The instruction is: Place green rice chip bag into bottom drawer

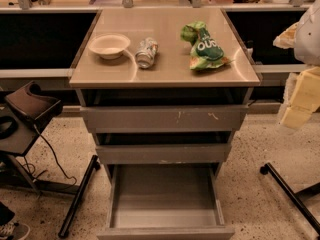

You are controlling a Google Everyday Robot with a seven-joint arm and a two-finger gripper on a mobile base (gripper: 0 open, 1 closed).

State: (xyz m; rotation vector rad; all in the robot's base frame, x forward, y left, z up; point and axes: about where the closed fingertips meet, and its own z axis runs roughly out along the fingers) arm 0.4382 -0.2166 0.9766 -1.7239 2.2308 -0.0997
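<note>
The green rice chip bag (204,48) lies crinkled on the right side of the cabinet top (165,71). The bottom drawer (165,218) is pulled out at floor level and its grey inside is bare. The two shallower drawers above it (162,118) (162,153) are pushed in further. My gripper (298,104) is a pale yellow and white shape at the right edge of the view. It hangs beside the cabinet, above the level of the top, apart from the bag and holding nothing that I can see.
A silver can (146,52) lies on its side mid-top, with a white bowl (109,45) to its left. A dark stand with a cable (30,109) is at the left. A black bar (292,196) lies on the floor at the right.
</note>
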